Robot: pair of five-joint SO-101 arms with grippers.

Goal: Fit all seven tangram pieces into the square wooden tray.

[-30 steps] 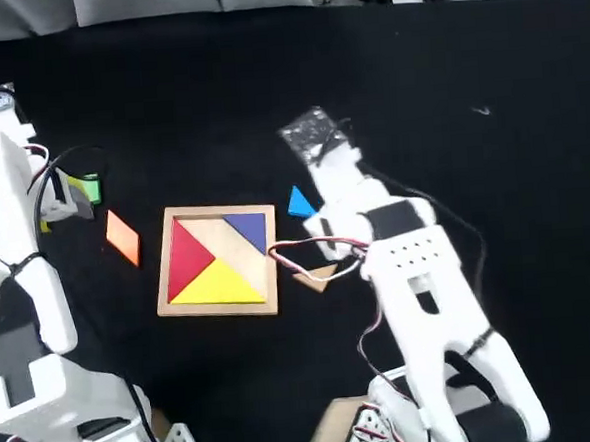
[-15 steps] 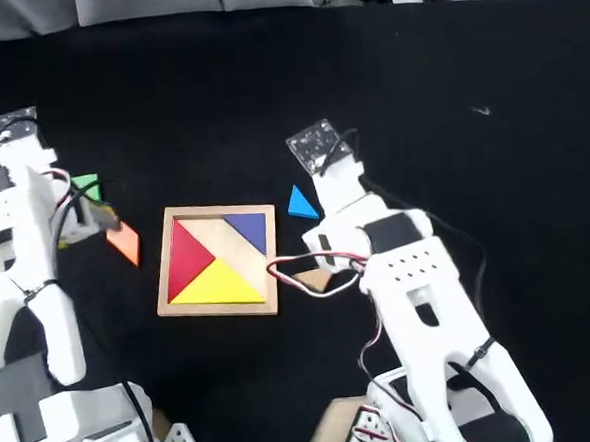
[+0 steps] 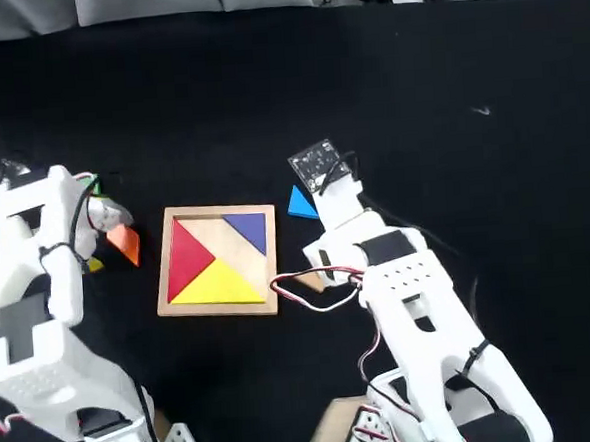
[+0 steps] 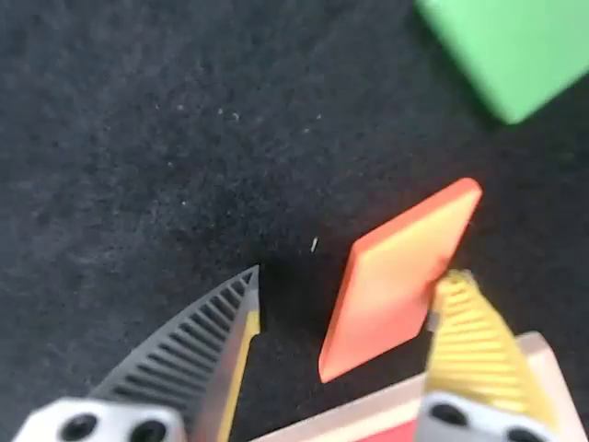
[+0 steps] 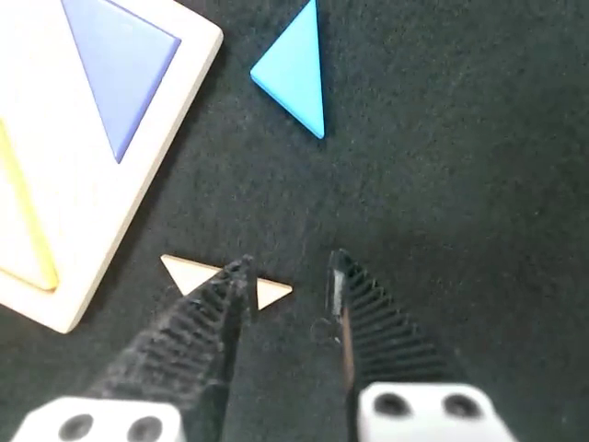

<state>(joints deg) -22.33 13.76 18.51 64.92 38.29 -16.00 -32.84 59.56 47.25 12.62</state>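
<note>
The left gripper (image 4: 352, 281), fingers apart, is straddling the flat orange parallelogram (image 4: 396, 276) just beside the square wooden tray (image 3: 218, 311); it should be centring before closing on the long edges. The right gripper (image 5: 287, 267) is hovering open over a small pale wooden triangle (image 5: 184, 273).

tray (image 3: 214, 211): smooth pale wood | cloth (image 4: 138, 138): black, matt, fuzzy | orange piece (image 4: 396, 276): smooth, matt
</note>
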